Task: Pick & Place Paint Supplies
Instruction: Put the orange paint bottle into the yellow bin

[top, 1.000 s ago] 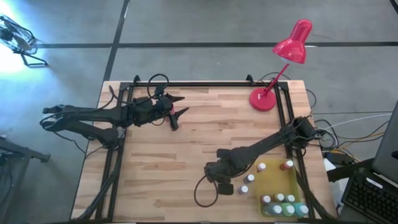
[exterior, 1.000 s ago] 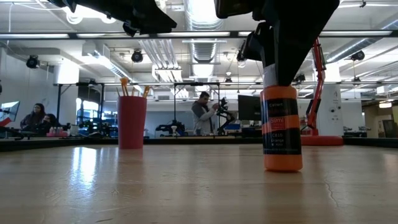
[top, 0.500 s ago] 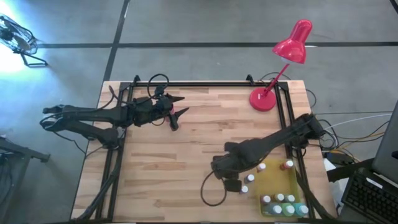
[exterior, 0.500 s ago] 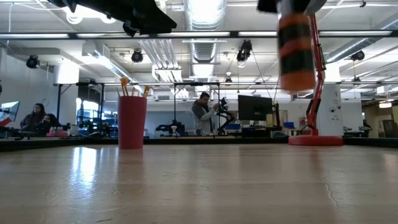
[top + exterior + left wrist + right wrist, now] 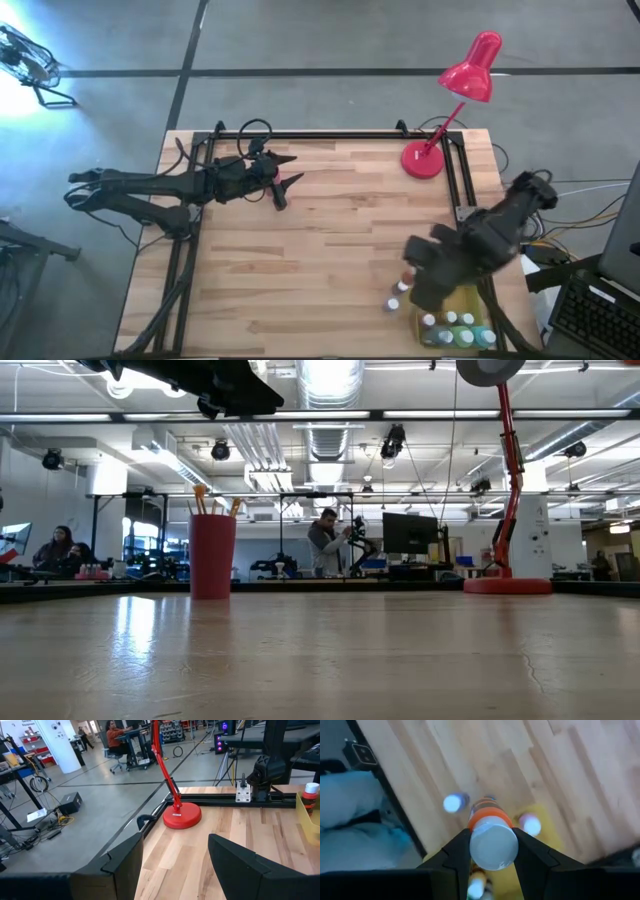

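Observation:
My right gripper [image 5: 425, 285] is shut on an orange paint bottle with a white cap [image 5: 492, 842], high over the near right of the table by the flat yellow tray [image 5: 462, 295]. The lamp's head [image 5: 490, 368] shows at the top of the low view. More white-capped bottles stand upright on the tray [image 5: 450, 322], and two stand on the wood beside it [image 5: 398, 293]. A red cup holding wooden-handled brushes [image 5: 212, 555] stands on the table. My left gripper [image 5: 293, 168] waits open at the far left. My right gripper pinches the orange bottle at its white-capped top [image 5: 475, 845], one finger [image 5: 455, 857] on each side. The fingers come from above, pointing down. The bottle hangs upright below them, lifted clear of the table.
A red desk lamp stands with its base [image 5: 422, 160] at the far right corner, also seen from the left wrist [image 5: 181, 816]. Black rails [image 5: 455, 180] run along the table's sides. People are in the room beyond the table [image 5: 325, 540].
My right gripper has lifted the orange bottle off the table and carried it up and toward the right edge, over the side of the yellow tray. The bottle has risen out of the low view.

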Motion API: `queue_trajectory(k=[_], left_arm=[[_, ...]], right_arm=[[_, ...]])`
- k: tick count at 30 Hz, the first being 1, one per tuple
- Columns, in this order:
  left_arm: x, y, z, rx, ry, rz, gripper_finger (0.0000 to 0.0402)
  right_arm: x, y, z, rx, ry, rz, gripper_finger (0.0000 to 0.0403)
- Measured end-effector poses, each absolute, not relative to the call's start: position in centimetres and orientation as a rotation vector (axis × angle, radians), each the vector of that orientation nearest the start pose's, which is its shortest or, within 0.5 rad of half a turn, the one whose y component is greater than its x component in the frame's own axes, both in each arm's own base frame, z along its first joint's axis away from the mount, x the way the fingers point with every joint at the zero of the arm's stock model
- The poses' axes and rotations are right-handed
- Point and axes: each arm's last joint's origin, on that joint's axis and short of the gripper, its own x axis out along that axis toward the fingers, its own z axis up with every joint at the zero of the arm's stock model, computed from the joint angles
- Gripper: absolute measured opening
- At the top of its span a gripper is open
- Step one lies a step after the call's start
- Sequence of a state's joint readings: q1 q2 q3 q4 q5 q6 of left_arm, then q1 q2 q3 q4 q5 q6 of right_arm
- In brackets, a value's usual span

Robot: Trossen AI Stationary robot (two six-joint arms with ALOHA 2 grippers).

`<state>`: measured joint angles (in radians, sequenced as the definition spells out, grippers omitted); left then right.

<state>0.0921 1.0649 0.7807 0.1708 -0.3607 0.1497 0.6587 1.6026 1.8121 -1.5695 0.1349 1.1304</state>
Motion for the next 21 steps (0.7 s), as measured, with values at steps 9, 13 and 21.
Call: queue_trajectory(k=[9,13,21], left_arm=[[23.6,3.2,31.2,0.163,0.150,0.443,0.0229],[23.6,3.2,31.2,0.164,0.155,0.442,0.0229],[23.6,3.2,31.2,0.164,0.157,0.442,0.0229]], right_arm=[[16.6,18.5,37.6,0.578,1.326,-0.393,0.0113],[15.5,18.9,36.4,0.575,1.358,-0.428,0.0113],[15.2,18.8,34.6,0.594,1.405,-0.520,0.0113]])
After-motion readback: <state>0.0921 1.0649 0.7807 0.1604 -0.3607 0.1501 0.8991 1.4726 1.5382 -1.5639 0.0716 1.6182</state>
